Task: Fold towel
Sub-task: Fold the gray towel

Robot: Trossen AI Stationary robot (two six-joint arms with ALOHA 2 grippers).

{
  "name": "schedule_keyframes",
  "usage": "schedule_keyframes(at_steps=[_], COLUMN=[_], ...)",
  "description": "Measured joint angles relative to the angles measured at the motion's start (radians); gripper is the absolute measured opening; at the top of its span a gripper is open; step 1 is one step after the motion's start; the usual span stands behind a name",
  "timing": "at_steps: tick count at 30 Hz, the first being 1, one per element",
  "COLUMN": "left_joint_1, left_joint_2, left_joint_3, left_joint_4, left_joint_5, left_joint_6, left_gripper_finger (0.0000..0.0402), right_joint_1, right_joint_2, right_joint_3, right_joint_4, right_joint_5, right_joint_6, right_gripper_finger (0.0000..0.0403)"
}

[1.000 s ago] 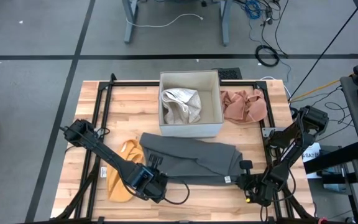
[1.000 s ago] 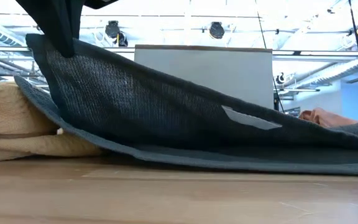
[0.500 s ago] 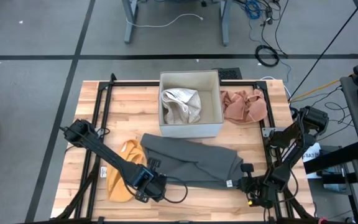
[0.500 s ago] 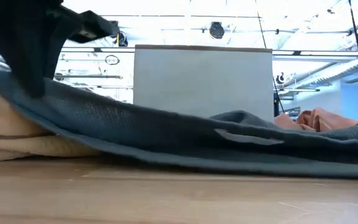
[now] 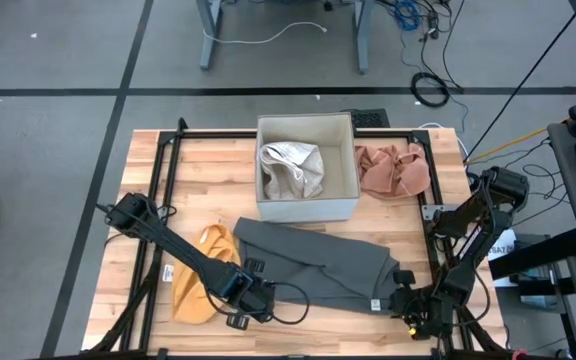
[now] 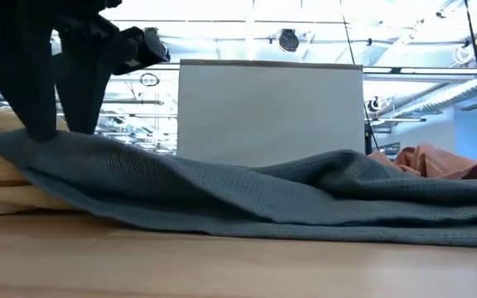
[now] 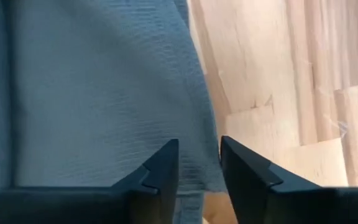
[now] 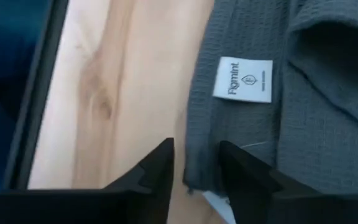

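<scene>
the grey towel (image 5: pixel 313 262) lies flat on the wooden table (image 5: pixel 218 165), in front of the white box (image 5: pixel 306 168), stretched from the left side towards the right near the front edge. the left gripper (image 5: pixel 251 300) is at the towel's front left corner. in the left wrist view its two dark fingers (image 7: pixel 160 171) stand a little apart, with the edge of the towel (image 7: pixel 98 93) lying between them; they are not pressed onto the cloth. the right gripper (image 5: pixel 408 300) is at the front right corner. in the right wrist view its fingers (image 8: pixel 157 165) are also a little apart, and the towel's corner with a white label (image 8: pixel 242 79) lies between and just past them. in the low view the towel (image 6: pixel 305 194) rests on the table in soft waves.

a yellow cloth (image 5: pixel 200 275) lies partly under the towel's left end. a light cloth (image 5: pixel 291 168) is inside the box, and a pink cloth (image 5: pixel 393 168) lies just beside the box on the right.
</scene>
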Motion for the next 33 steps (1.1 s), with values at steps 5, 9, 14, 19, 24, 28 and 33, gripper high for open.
schedule_keyframes(at_steps=[5, 9, 14, 19, 24, 28, 33], left_joint_1=[0.033, 0.084, 0.146, 0.186, 0.203, 0.204, 0.205], left_joint_2=[0.003, 0.011, 0.088, 0.196, 0.232, 0.247, 0.251], left_joint_3=[0.000, 0.000, 0.000, 0.000, 0.006, 0.005, 0.004], left_joint_4=[0.121, 0.254, 0.325, 0.453, 0.488, 0.484, 0.485], left_joint_5=[-0.033, -0.063, -0.027, 0.014, 0.024, 0.036, 0.041], left_joint_6=[0.058, 0.113, 0.173, 0.223, 0.226, 0.231, 0.240], left_gripper_finger=[0.0140, 0.0140, 0.0140, 0.0140, 0.0140, 0.0140, 0.0140], right_joint_1=[0.012, 0.011, 0.008, 0.008, 0.003, 0.002, -0.001], right_joint_2=[-0.039, -0.067, -0.064, -0.047, -0.027, -0.005, 0.022], right_joint_3=[0.023, 0.067, 0.080, 0.081, 0.081, 0.081, 0.077], right_joint_4=[-0.020, -0.134, -0.281, -0.317, -0.313, -0.343, -0.397], right_joint_5=[0.031, 0.090, 0.137, 0.140, 0.139, 0.134, 0.077], right_joint_6=[-0.002, -0.017, 0.070, 0.109, 0.106, 0.111, 0.165], right_gripper_finger=[0.0140, 0.0133, 0.0110, 0.0090, 0.0083, 0.0082, 0.0082])
